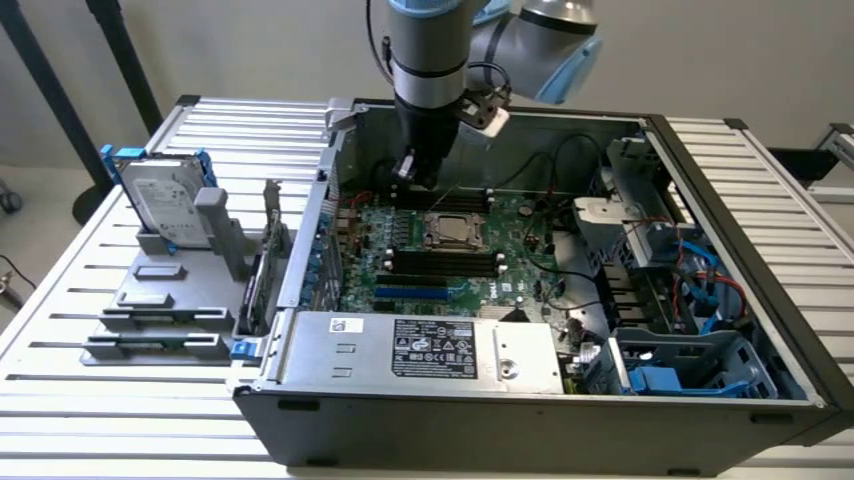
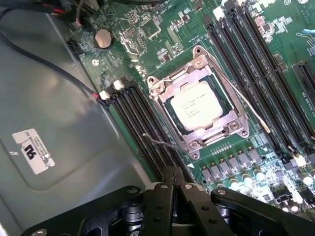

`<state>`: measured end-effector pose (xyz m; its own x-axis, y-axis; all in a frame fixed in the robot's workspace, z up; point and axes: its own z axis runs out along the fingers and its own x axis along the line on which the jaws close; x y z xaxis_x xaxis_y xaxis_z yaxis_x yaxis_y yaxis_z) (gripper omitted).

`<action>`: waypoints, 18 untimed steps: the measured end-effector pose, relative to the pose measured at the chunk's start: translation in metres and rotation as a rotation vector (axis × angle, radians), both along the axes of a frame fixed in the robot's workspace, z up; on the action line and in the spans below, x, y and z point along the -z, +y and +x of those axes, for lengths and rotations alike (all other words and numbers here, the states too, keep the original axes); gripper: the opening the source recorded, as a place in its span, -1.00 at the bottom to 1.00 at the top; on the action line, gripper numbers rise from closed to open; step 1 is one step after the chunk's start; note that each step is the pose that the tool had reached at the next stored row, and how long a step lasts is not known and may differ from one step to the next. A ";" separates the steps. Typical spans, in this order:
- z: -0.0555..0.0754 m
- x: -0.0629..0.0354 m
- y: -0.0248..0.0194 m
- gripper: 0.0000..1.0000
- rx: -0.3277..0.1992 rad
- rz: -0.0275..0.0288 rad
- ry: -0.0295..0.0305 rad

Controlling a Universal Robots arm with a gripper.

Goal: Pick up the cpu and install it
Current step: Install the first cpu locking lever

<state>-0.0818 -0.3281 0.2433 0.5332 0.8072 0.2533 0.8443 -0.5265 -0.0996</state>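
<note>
Black two-finger gripper (image 2: 173, 172) clenched, fingers pressed together, nothing in it. It hangs inside the open grey computer case (image 1: 441, 412), above the green motherboard (image 1: 461, 262) near the case's far wall. The small square silvery cpu (image 2: 197, 105) sits flat in the metal-framed socket (image 2: 198, 104), frame around it, apart from the gripper. Black memory slots (image 2: 147, 125) run just beside the socket. Silver hard drive with blue brackets (image 1: 167, 205) stands upright on the slatted bench (image 1: 60, 300), at the exterior view's left.

Open room above the socket (image 2: 199, 112); case walls (image 1: 334, 180) hem the motherboard (image 1: 461, 255).
</note>
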 end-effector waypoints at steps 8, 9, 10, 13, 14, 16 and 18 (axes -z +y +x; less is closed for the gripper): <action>0.001 0.0146 -0.0002 -0.79 0.002 0.0000 0.0000; 0.001 0.0164 -0.0002 -0.79 0.003 0.0000 0.0000; 0.002 0.0182 -0.0002 -0.79 0.004 0.0001 0.0000; 0.001 0.0236 -0.0002 -0.79 0.009 -0.0001 0.0001; 0.001 0.0254 -0.0002 -0.79 0.011 -0.0001 0.0000; 0.002 0.0292 -0.0002 -0.79 0.017 0.0001 -0.0001; 0.001 0.0327 0.0000 -0.79 0.026 -0.0001 0.0000</action>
<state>-0.0803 -0.3282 0.2106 0.5540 0.7931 0.2533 0.8304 -0.5482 -0.0996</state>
